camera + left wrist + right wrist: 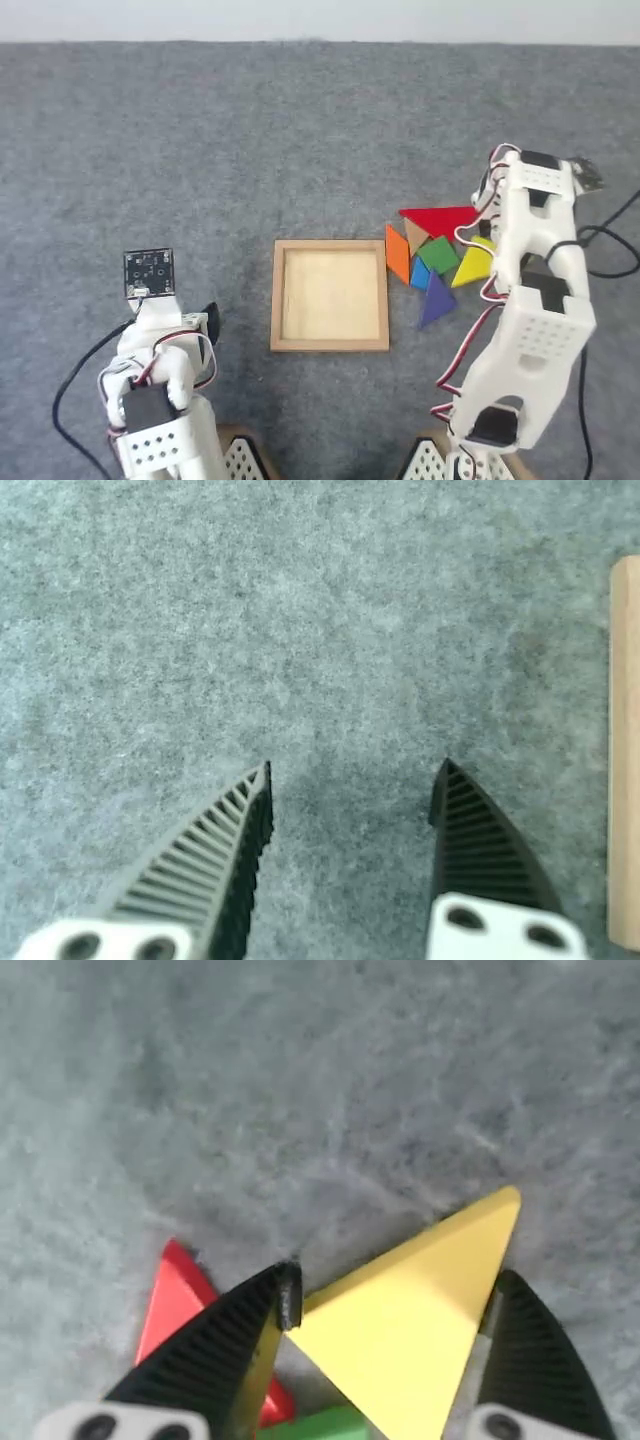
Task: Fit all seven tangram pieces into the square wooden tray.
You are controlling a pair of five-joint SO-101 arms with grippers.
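Note:
The square wooden tray [277, 296] lies mid-table with nothing inside; its rim [625, 750] edges the left wrist view. Right of it the pieces cluster: red triangle [440, 219], orange parallelogram [397, 252], brown triangle [415, 236], green square [437, 255], blue triangle [420, 273], purple triangle [437, 300] and yellow triangle [472, 266]. My right gripper [482, 240] is shut on the yellow triangle [420, 1340], a finger pressing each side, with the red triangle [170, 1295] and the green square [330, 1425] beside it. My left gripper [355, 770] is open over bare carpet, left of the tray.
Grey carpet covers the whole table. The right arm's white body [535, 330] stretches along the right side of the pieces. The left arm [155, 400] sits folded at the near left corner. Open carpet lies behind and left of the tray.

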